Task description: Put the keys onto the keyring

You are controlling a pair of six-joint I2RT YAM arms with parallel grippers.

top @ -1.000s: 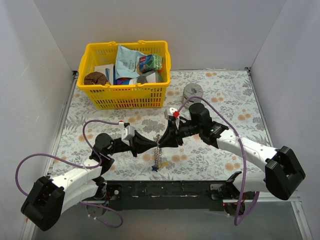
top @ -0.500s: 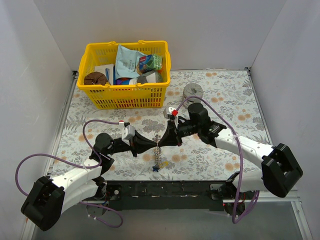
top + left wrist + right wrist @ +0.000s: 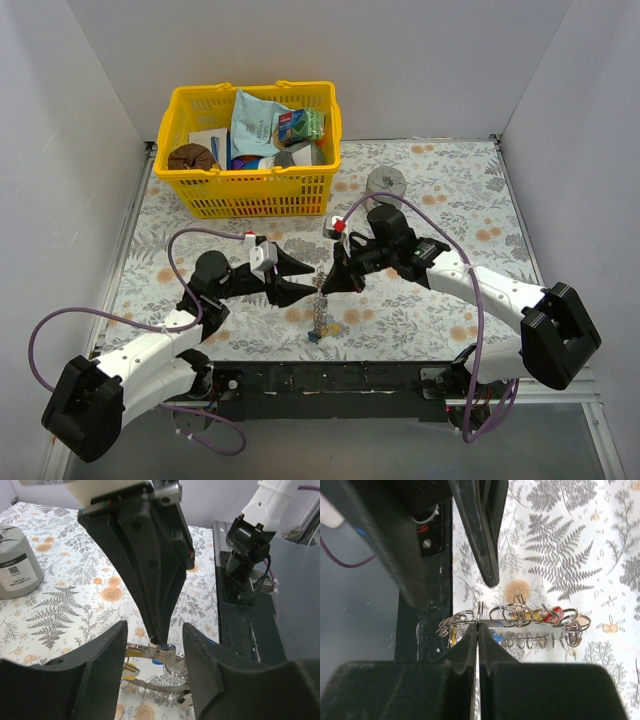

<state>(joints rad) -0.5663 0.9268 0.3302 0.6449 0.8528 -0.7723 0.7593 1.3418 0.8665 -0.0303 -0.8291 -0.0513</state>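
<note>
While the right claw (image 3: 322, 286) is pinched shut on the thin edge of the keyring (image 3: 520, 623), the keys (image 3: 318, 322) hang in a bunch straight below its tips, over the floral table (image 3: 450, 190). Facing it tip to tip, the left claw (image 3: 308, 279) stands half spread and grips nothing, its fingers (image 3: 107, 652) flanking the right claw's point.

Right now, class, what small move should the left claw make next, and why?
Probably ease the left claw in and close it on one of the keys. It stands open, holding nothing, straddling the tip of the right claw. The right claw is shut on the keyring, with the keys bunched along it, so a second hold seems needed to work a key.
</note>
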